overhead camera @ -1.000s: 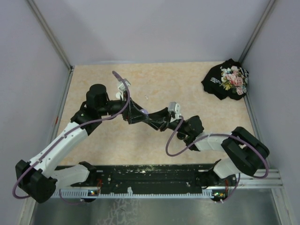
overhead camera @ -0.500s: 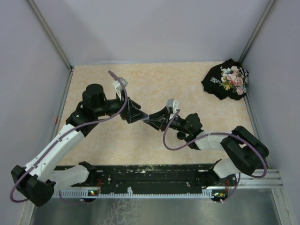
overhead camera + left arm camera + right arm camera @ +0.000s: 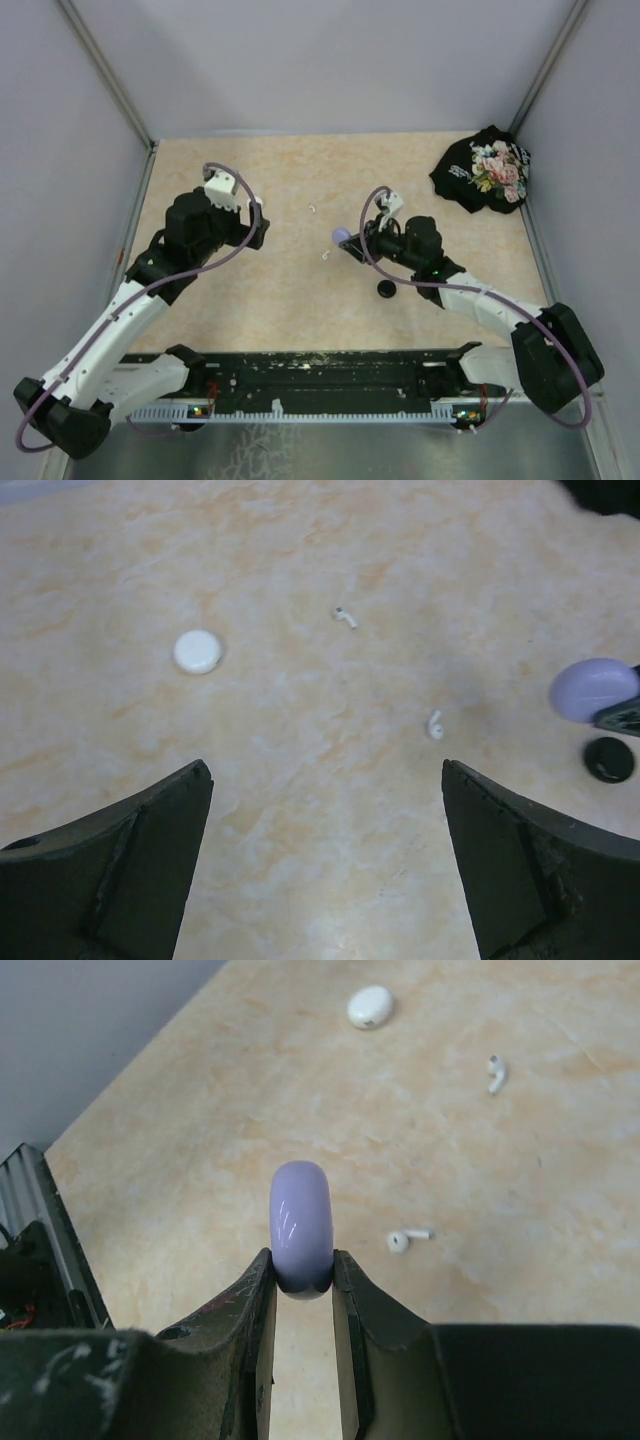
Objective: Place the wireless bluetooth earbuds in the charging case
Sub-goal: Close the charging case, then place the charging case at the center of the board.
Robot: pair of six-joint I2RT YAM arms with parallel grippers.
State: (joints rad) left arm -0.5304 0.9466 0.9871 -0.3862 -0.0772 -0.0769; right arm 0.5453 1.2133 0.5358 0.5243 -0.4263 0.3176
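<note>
My right gripper (image 3: 302, 1260) is shut on a lavender round charging case (image 3: 302, 1225), held edge-up above the table; from above, the case (image 3: 341, 236) shows just left of that gripper (image 3: 349, 241). Two white earbuds lie loose on the table, one (image 3: 408, 1238) close to the held case and one (image 3: 494, 1073) farther off. The left wrist view shows the same two earbuds, one (image 3: 345, 616) farther and one (image 3: 435, 725) nearer. My left gripper (image 3: 327, 770) is wide open over bare table, holding nothing, and stands to the left (image 3: 262, 230).
A white round case (image 3: 197, 651) lies ahead of the left gripper, also visible in the right wrist view (image 3: 370, 1006). A black round case (image 3: 386, 289) sits near the right forearm. A dark floral cloth (image 3: 483, 170) lies at the back right corner. Walls enclose the table.
The two grippers, which met at the table's middle, have drawn apart. The left arm pulled back left and its jaws opened wide. The right gripper kept the lavender case and shifted right.
</note>
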